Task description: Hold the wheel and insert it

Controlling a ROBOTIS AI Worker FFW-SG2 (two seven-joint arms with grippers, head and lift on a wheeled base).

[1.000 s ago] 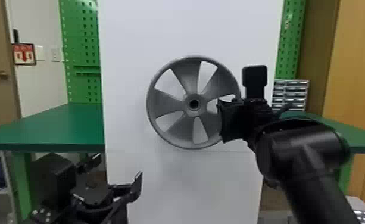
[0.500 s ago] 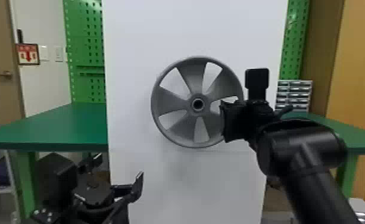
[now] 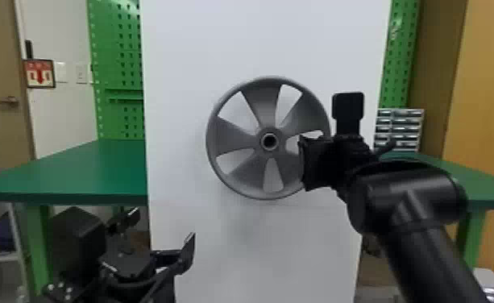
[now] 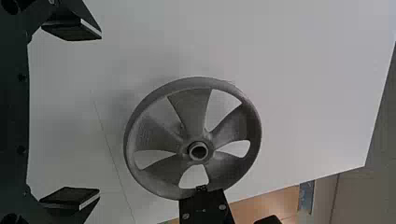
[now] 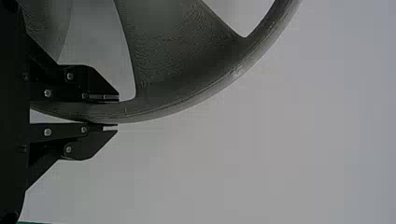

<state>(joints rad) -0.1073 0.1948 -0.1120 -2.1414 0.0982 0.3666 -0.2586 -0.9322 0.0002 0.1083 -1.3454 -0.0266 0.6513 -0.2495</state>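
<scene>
Holding is done: the black, two-fingered right end effector [image 5: 117,112] pinches the right side of the grey, five-spoked wheel [image 3: 235,141], upright before the white panel [image 3: 177,121]. Insertion looks done. The black left end effector [image 4: 100,113], low at left, gapes empty.

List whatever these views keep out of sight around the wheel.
- Head view: a stretch of the wheel's rim, behind the right gripper.
- Head view: the wheel's panel-facing side, turned away.
- Right wrist view: much of the wheel, cut off by the edge.
</scene>
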